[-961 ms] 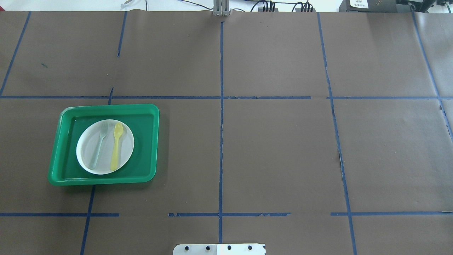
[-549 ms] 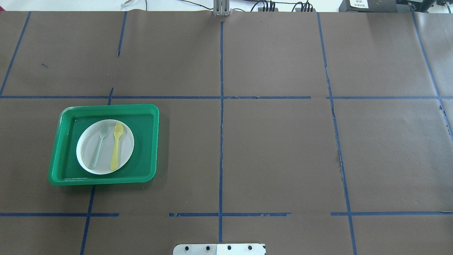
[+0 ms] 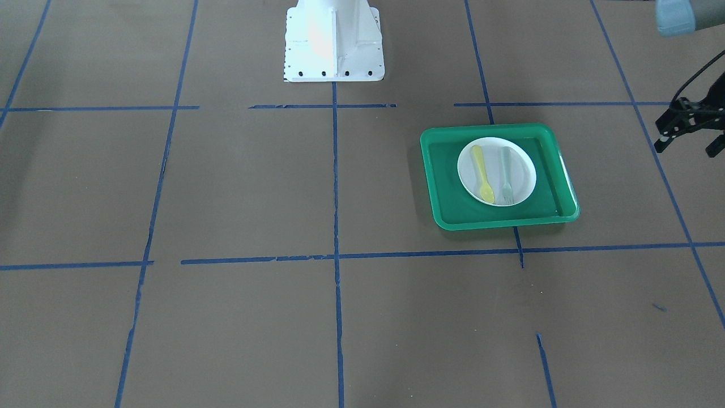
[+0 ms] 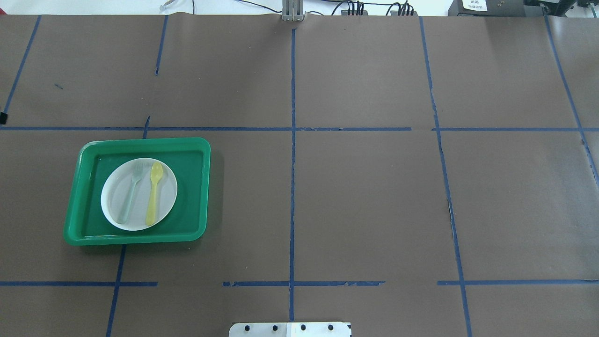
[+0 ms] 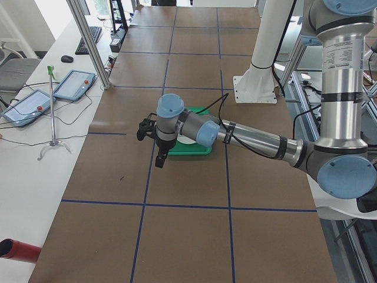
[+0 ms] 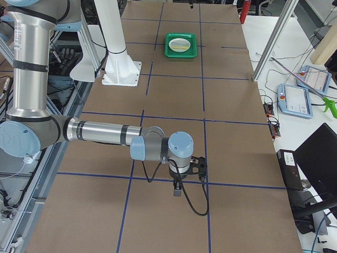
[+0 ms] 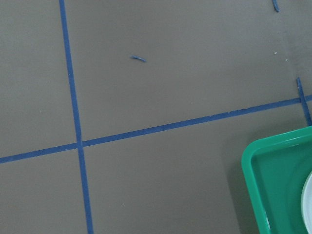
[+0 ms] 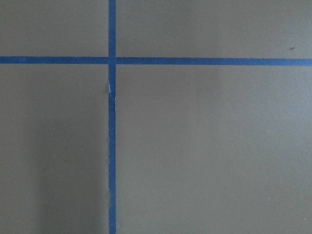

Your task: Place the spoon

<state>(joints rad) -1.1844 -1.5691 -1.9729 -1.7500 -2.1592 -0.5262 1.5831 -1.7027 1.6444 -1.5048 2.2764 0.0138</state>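
The yellow spoon (image 4: 153, 194) lies on a white plate (image 4: 169, 185) next to a pale grey-green fork (image 4: 130, 192), bowl towards the far side. The plate sits in a green tray (image 4: 193, 187) on the table's left half. From the front, the spoon (image 3: 482, 174) lies left of the fork (image 3: 506, 175). My left gripper (image 3: 686, 148) hovers open and empty beyond the tray's outer side, apart from it. A black tip of it shows at the overhead view's left edge (image 4: 2, 118). My right gripper (image 6: 179, 187) shows only in the right side view, far from the tray; it is empty, but I cannot tell whether it is open or closed.
The brown table cover carries a grid of blue tape lines (image 4: 292, 187). The robot's white base (image 3: 333, 42) stands at the near middle edge. The left wrist view shows a corner of the tray (image 7: 278, 180). The right wrist view shows only cover and tape.
A black tip of the left gripper has come into the overhead view at its left edge. The spoon, fork, plate and tray have not moved.
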